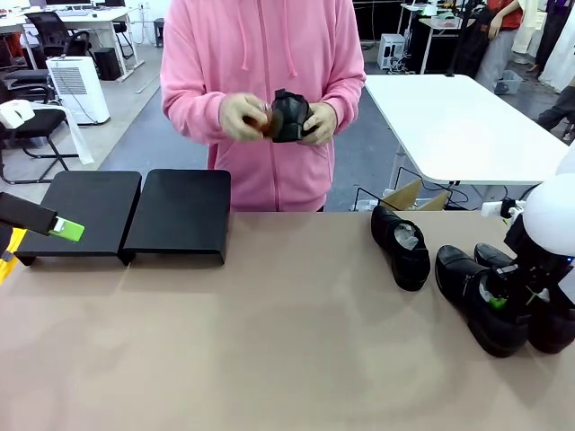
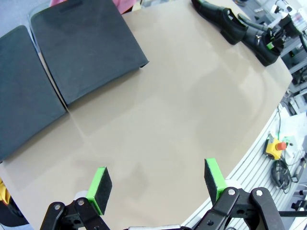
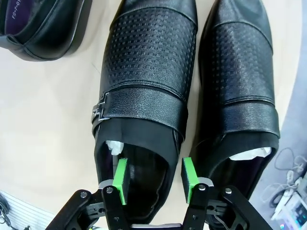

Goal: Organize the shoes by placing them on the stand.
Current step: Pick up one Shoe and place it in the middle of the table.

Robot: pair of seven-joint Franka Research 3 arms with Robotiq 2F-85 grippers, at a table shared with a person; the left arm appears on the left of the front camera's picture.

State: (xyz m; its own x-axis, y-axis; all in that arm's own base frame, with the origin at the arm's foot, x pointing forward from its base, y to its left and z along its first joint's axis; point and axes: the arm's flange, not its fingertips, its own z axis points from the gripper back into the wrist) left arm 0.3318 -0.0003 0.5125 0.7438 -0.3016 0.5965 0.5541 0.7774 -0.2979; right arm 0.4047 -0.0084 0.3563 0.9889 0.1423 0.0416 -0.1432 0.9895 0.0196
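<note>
Lower right of the front view, the right end effector [image 3: 154,176] points straight down. Its pads are apart, one inside the opening of a shoe [image 3: 144,72] and the other outside its wall. The left end effector [image 2: 156,181] hangs spread wide above the tabletop [image 2: 168,110], with the stand [image 2: 81,48] at upper left of that wrist view.

The 2 nearest shoes [image 3: 144,72] are glossy black, with an embossed grid of small squares across the front and a pebbled strap; 1 has a silver buckle [image 3: 100,109]; the paper [image 3: 114,146] inside is white. The stand [image 1: 135,211] is matte black; the table [image 1: 269,359] is tan; the hoodie [image 1: 260,54] is pink; the pads [image 3: 121,175] are bright green.
</note>
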